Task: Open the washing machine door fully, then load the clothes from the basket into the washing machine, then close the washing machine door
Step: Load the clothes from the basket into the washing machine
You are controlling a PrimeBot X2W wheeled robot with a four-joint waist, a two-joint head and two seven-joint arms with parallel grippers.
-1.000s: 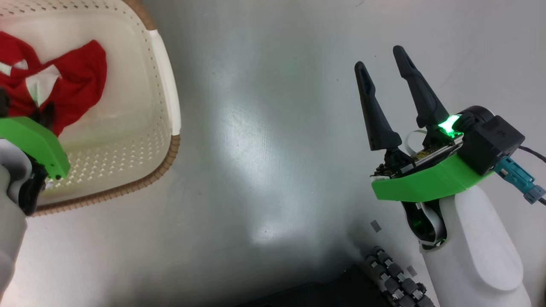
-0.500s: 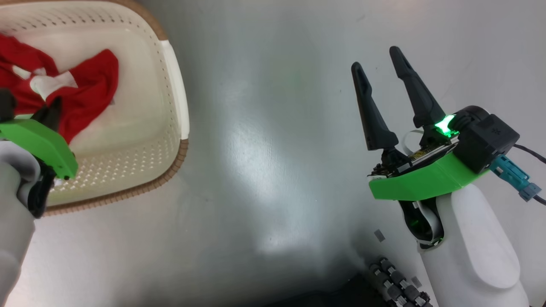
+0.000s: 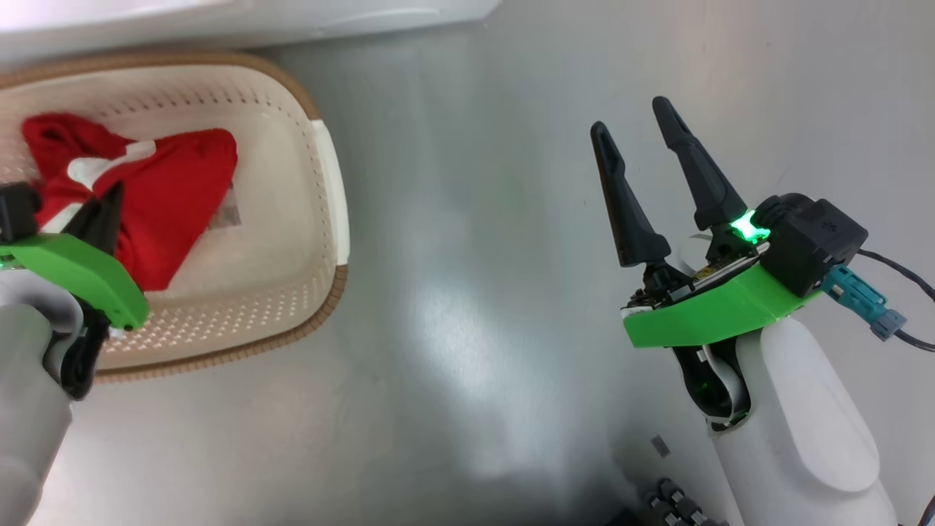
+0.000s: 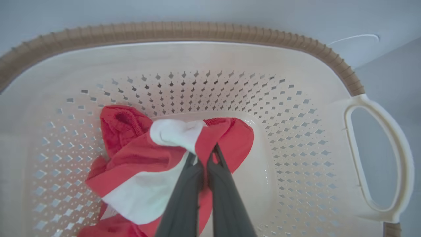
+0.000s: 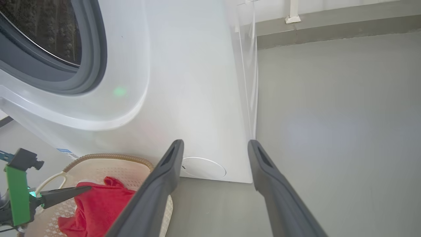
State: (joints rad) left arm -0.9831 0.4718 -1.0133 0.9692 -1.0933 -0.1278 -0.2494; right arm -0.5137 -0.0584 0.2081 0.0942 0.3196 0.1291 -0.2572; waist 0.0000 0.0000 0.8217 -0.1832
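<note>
The clothes (image 3: pixel 175 190) are a bunched red garment with white patches inside the cream basket (image 3: pixel 321 292). My left gripper (image 4: pixel 204 154) is shut on a fold of the red cloth (image 4: pixel 131 164), which hangs gathered at its tips above the basket's perforated floor. From the right wrist view the left gripper (image 5: pixel 82 189) reaches sideways into the red garment (image 5: pixel 98 207). My right gripper (image 3: pixel 630 117) is open and holds nothing, over bare floor to the basket's right. The washing machine (image 5: pixel 184 82) stands just behind the basket (image 5: pixel 108 156), its drum opening (image 5: pixel 42 29) uncovered. The washing machine door is out of view.
Grey glossy floor (image 3: pixel 467 329) lies between the basket and my right arm. The machine's lower front carries a round flap (image 5: pixel 204 168) and a blue label (image 5: pixel 67 153). A wall skirting (image 5: pixel 329 23) runs behind. Part of my wheeled base (image 3: pixel 679 504) shows at the bottom.
My left gripper has shut on the red garment and gathered it into a bunch. The head camera has shifted, bringing the machine's white edge into the top of the view. The right arm has risen a little.
</note>
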